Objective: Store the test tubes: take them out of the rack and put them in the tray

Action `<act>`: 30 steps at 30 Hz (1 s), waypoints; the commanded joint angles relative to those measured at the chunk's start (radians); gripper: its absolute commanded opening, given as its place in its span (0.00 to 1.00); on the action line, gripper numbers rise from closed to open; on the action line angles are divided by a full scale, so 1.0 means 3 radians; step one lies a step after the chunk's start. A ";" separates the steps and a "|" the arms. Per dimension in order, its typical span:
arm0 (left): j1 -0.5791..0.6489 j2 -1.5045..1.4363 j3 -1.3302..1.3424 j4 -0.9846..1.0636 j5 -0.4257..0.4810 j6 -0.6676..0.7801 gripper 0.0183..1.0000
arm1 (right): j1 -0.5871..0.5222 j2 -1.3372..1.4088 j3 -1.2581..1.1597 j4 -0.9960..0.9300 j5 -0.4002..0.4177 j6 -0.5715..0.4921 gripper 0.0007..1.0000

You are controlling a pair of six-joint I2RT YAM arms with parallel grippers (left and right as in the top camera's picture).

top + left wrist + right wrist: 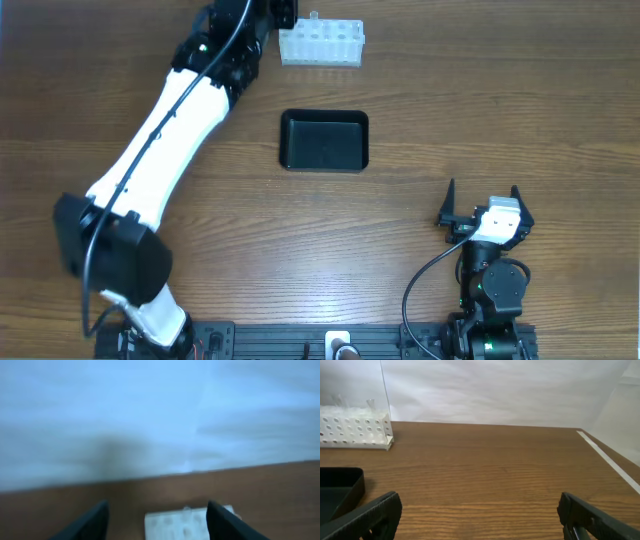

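Observation:
A white test tube rack [322,46] stands at the table's far edge, with clear test tubes [370,405] poking out of its top. The black tray [324,140] lies just in front of the rack and holds nothing. My left gripper [283,12] hovers at the rack's left end. In the left wrist view this gripper [157,508] is open, with the rack [187,522] showing below and between its fingers. My right gripper [483,192] hovers still near its base, open and holding nothing. From it the rack [355,433] and the tray's corner [340,489] lie well ahead.
The long white left arm [165,135] stretches diagonally from the bottom left to the far centre. A pale wall [495,390] rises right behind the rack. Bare wooden table [500,90] lies to the right of the tray.

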 commanded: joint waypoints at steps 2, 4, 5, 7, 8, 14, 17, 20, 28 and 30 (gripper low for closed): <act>0.0193 0.0553 -0.0018 0.0526 0.1090 0.0432 0.63 | -0.0024 -0.0031 -0.0019 -0.0004 0.0041 -0.0018 0.99; 0.0225 0.0680 -0.0018 0.0623 0.1236 0.0432 0.63 | -0.0024 -0.0031 -0.0019 -0.0004 0.0041 -0.0018 0.99; 0.0233 0.0744 -0.0018 0.0674 0.1283 0.0431 0.63 | -0.0024 -0.0031 -0.0019 -0.0004 0.0041 -0.0018 0.99; 0.0244 0.0848 -0.0018 0.0771 0.1303 0.0432 0.63 | -0.0024 -0.0031 -0.0019 -0.0004 0.0041 -0.0018 0.99; 0.0244 0.0894 -0.0018 0.0809 0.1303 0.0432 0.63 | -0.0024 -0.0031 -0.0019 -0.0003 0.0041 -0.0018 0.99; 0.0247 0.1095 -0.0018 0.0997 0.1303 0.0432 0.64 | -0.0024 -0.0031 -0.0019 -0.0004 0.0041 -0.0018 0.99; 0.0247 0.1176 -0.0018 0.1064 0.1303 0.0432 0.65 | -0.0024 -0.0031 -0.0019 -0.0004 0.0041 -0.0018 0.99; 0.0247 0.1235 -0.0018 0.1132 0.1302 0.0432 0.66 | -0.0024 -0.0031 -0.0019 -0.0004 0.0041 -0.0018 0.99; 0.0252 0.1382 -0.0018 0.1315 0.1302 0.0431 0.66 | -0.0024 -0.0031 -0.0019 -0.0004 0.0041 -0.0018 0.99; 0.0253 0.1397 -0.0018 0.1326 0.1301 0.0431 0.66 | -0.0024 -0.0031 -0.0019 -0.0004 0.0041 -0.0018 0.99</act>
